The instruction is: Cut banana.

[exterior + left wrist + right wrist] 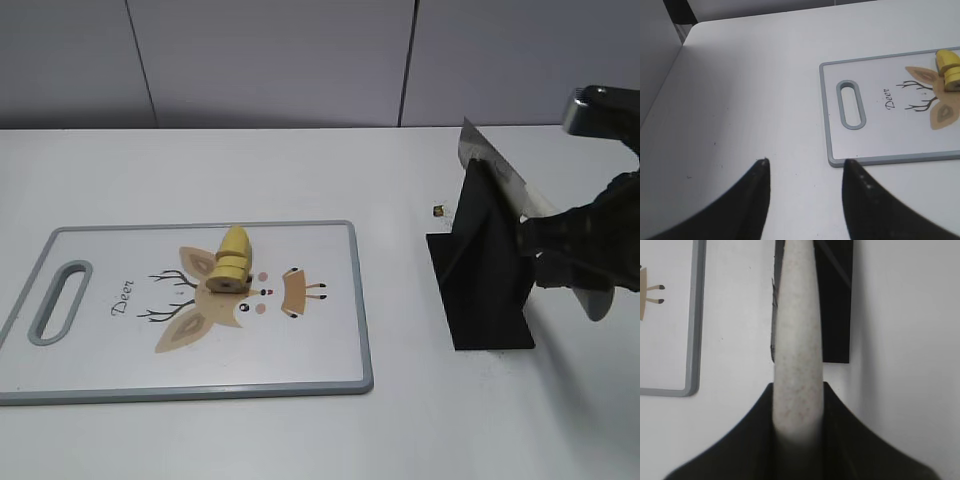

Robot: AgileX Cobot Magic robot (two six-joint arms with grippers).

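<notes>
A yellow banana point(232, 262), with cuts across it, lies on the white deer-print cutting board point(320, 340); it also shows at the right edge of the left wrist view point(950, 67). A knife point(490, 160) with a pale speckled handle point(797, 330) rests on a black stand point(485, 280). My right gripper point(548, 250) is shut on the knife handle, and its jaws point(797, 390) clamp it from both sides. My left gripper point(805, 162) is open and empty above bare table, just off the board's handle end point(852, 102). It is out of the exterior view.
A small brown object point(438, 210) lies on the table left of the stand. The board's corner point(690, 385) and the stand point(837, 300) show in the right wrist view. A grey wall runs along the table's far edge.
</notes>
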